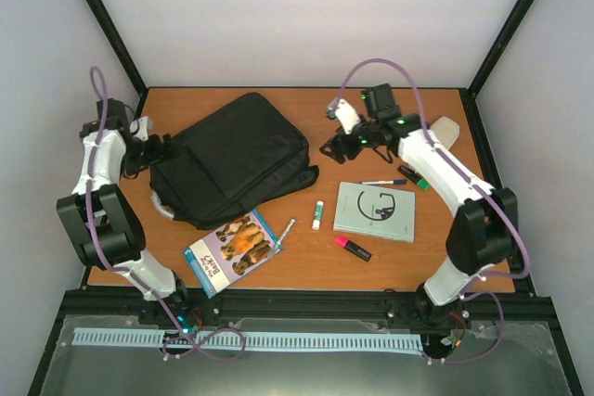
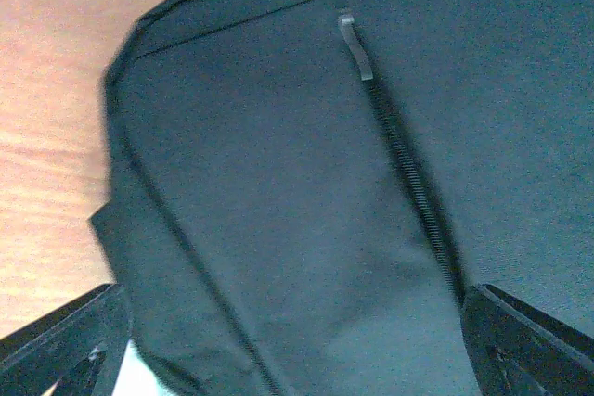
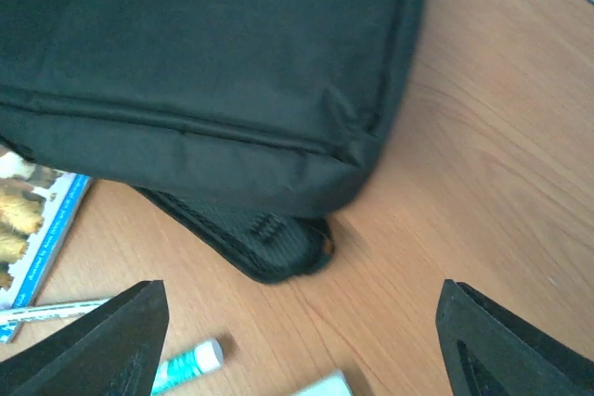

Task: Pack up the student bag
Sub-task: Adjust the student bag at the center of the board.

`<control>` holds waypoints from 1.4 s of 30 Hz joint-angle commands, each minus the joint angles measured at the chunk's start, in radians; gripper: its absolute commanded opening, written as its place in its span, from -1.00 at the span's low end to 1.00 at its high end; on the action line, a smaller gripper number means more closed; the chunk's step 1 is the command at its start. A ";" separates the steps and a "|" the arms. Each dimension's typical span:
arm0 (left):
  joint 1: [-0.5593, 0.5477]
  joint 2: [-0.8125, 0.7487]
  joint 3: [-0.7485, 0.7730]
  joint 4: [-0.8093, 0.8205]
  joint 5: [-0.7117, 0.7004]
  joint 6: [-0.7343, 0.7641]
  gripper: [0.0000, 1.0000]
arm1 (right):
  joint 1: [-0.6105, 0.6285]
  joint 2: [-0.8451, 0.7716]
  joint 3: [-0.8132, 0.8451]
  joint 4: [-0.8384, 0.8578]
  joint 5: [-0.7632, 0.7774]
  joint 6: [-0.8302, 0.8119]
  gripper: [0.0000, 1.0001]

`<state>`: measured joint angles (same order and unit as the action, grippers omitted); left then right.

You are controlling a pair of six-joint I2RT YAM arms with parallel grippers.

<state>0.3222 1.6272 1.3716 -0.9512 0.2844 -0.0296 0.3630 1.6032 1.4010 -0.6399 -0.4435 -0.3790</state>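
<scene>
Now: bag flat on bench, both jaws released

The student bag (image 1: pixel 232 159) lies flat on the bench (image 1: pixel 306 266), left of centre and turned at a slant. The left jaws stand spread wide at the bag's left end, holding nothing; a zip pull (image 2: pixel 355 46) shows between them. The right jaws are also apart and empty, near the bag's right corner, not touching it. A dog book (image 1: pixel 232 249) lies just beside the bag's front edge. A glue stick (image 1: pixel 317 215), grey notebook (image 1: pixel 374 211) and pink highlighter (image 1: pixel 353 248) lie to the right.

Bright, even light; wrist views blurry, the student bag (image 2: pixel 278 229) dark, bluish
</scene>
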 commanded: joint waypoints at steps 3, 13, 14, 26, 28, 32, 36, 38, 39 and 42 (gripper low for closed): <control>0.164 0.056 0.027 -0.098 0.038 0.014 0.99 | 0.150 0.146 0.085 -0.008 -0.013 -0.036 0.53; 0.222 0.101 -0.079 -0.108 0.204 0.088 0.99 | 0.279 0.309 0.101 0.046 0.056 0.022 0.13; 0.222 0.105 -0.102 -0.105 0.230 0.093 0.99 | 0.281 0.320 0.105 0.047 0.064 0.026 0.12; 0.175 0.139 -0.198 -0.054 0.364 0.107 0.99 | 0.283 0.466 0.188 0.063 0.211 0.040 0.00; 0.145 0.146 -0.196 -0.052 0.373 0.108 0.99 | 0.281 0.498 0.222 0.062 0.231 0.035 -0.02; 0.068 0.166 -0.182 -0.051 0.387 0.108 0.99 | 0.272 0.570 0.295 0.067 0.302 0.015 -0.03; -0.017 0.192 -0.152 -0.053 0.395 0.111 0.99 | 0.237 0.631 0.366 0.110 0.438 0.002 -0.04; -0.065 0.209 -0.134 -0.061 0.402 0.122 0.98 | 0.216 0.659 0.407 0.128 0.485 -0.016 -0.04; -0.088 0.217 -0.124 -0.070 0.413 0.131 0.98 | 0.207 0.670 0.421 0.139 0.513 -0.027 -0.04; -0.163 0.234 -0.100 -0.081 0.436 0.149 0.97 | 0.191 0.692 0.440 0.176 0.601 -0.062 -0.04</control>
<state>0.2447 1.8393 1.2152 -1.0191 0.6342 0.0685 0.5747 2.2524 1.8076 -0.5259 0.0120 -0.3882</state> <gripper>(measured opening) 0.988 0.479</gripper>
